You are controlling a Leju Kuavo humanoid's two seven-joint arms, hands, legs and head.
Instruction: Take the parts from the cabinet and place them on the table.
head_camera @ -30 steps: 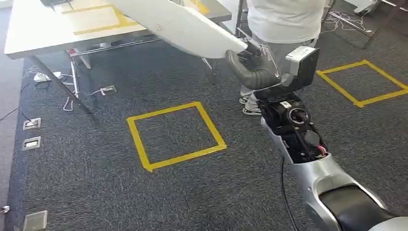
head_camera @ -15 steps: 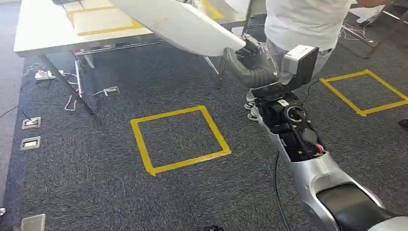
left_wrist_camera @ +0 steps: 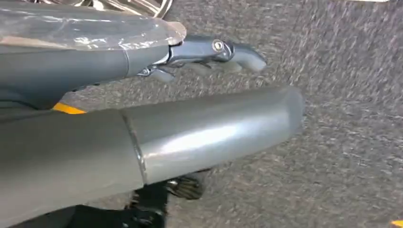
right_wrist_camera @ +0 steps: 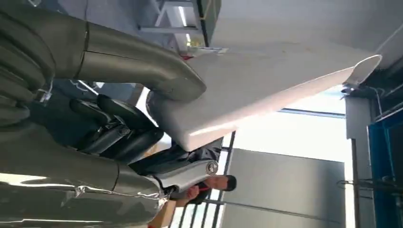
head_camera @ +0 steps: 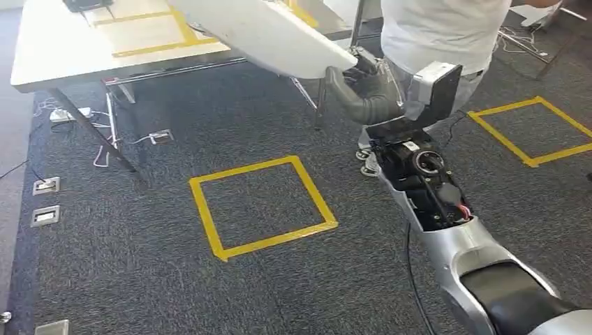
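Right robot hand [head_camera: 363,87] w/ fingers clamped on white part [head_camera: 265,31] over table [head_camera: 63,49]; left robot hand [left_wrist_camera: 142,118] empty, fingers straight.

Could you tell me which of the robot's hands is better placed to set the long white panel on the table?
The right hand: it grips the end of the long white curved panel, whose far end reaches over the pale table with yellow tape. The left hand hangs over the grey carpet, holding nothing.
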